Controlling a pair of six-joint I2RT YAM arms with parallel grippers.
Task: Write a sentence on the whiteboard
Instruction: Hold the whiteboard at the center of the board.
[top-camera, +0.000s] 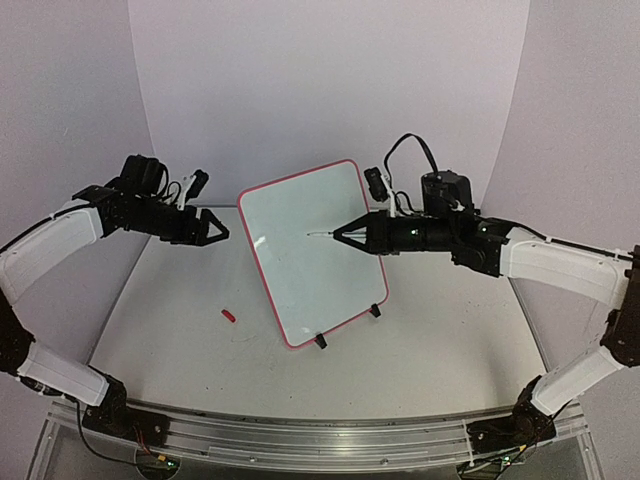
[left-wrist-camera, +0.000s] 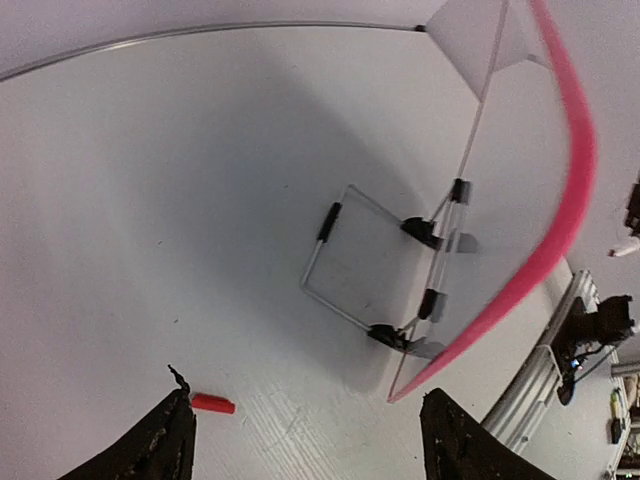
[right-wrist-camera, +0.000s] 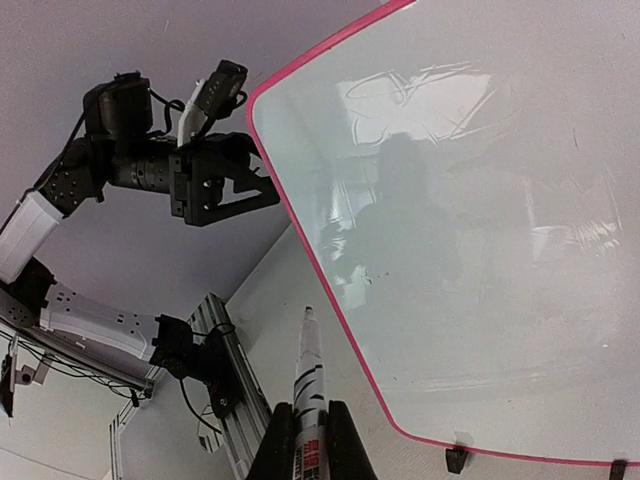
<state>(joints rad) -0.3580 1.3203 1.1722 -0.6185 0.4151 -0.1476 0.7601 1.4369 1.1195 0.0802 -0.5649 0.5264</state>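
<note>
**A:** Where does the board stand?

**B:** The flat white rectangular whiteboard (top-camera: 300, 260), with rounded corners and a thin red rim, is in the middle of the white table (top-camera: 430, 340). It leans back and is turned at an angle, between the two arms. Two small black feet (top-camera: 321, 342) show under its lower edge. From behind, the left wrist view shows a thin wire stand (left-wrist-camera: 313, 262) with black clips propping it up.

**A:** And its surface?

**B:** It is glossy and pale. In the right wrist view it mirrors a dim shape like a person's head and shoulders, and there are light streaks near the top. I cannot tell whether those are glare or residue.

**A:** What about the right gripper (top-camera: 340, 236)?

**B:** Its fingers are clamped on a slim white marker (top-camera: 322, 235) with dark print on the barrel. The tip points at the board's face. I cannot tell whether it touches.

**A:** And the left gripper (top-camera: 222, 228)?

**B:** Its black fingers (left-wrist-camera: 150, 450) are spread wide with nothing between them. It hangs in the air just beside the board's left edge.

**A:** Anything else on the table?

**B:** A small red plastic cap (top-camera: 229, 316) lies flat, left of the board's lower corner and apart from it.
</note>
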